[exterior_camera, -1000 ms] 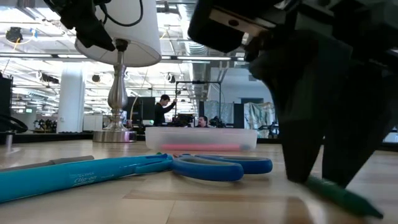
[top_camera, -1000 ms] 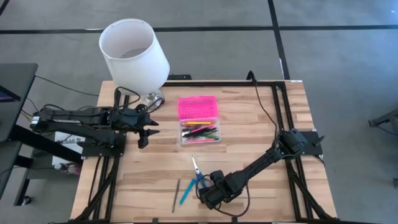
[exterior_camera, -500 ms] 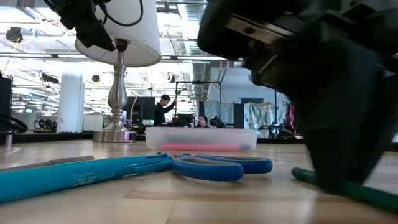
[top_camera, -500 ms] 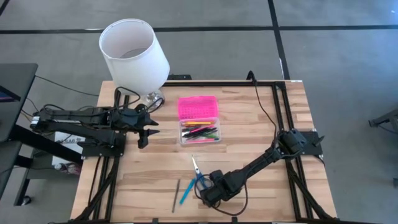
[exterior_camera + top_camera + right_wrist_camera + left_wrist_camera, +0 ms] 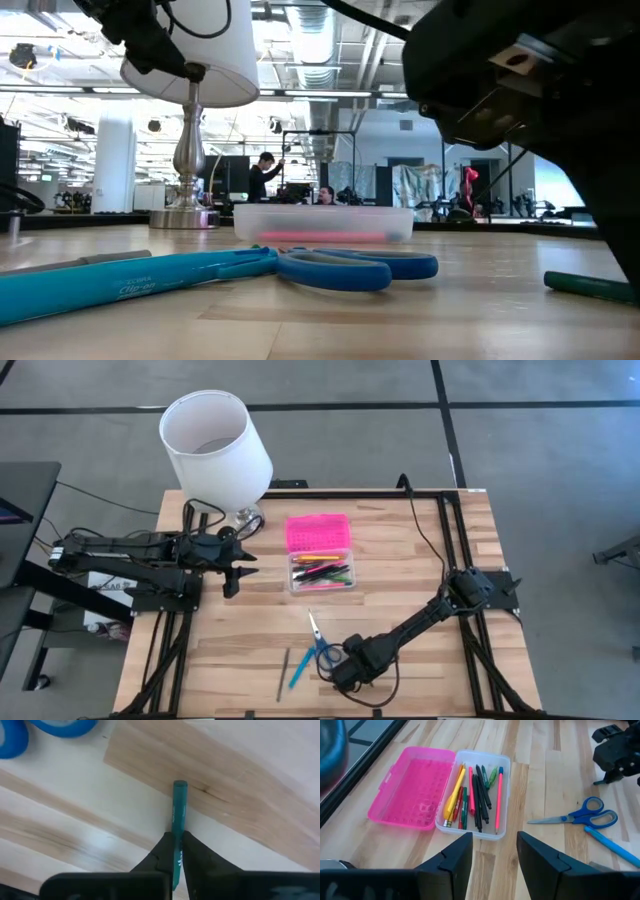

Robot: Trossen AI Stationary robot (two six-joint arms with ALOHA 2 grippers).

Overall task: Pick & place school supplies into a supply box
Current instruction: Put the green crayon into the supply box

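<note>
I see one lamp (image 5: 215, 445) at the far left of the surface (image 5: 420, 560), and one box (image 5: 485, 795) mid-surface with its pink lid (image 5: 412, 787) folded open beside it. My left claw (image 5: 232, 568) hangs apart near the lamp, waiting. My right claw (image 5: 174, 851) is down at the near edge, clamped together on a green pen (image 5: 178, 815) that lies flat on the wood.

To do this well I'd lift straight up, check that the pen doesn't swivel, then carry it to the box and lower it lengthwise.

Loose, I count one pair of scissors (image 5: 580, 814), one blue marker (image 5: 130, 285), one grey pencil (image 5: 283, 673) and this green pen. The box holds roughly ten pens, too crowded for an exact count.
</note>
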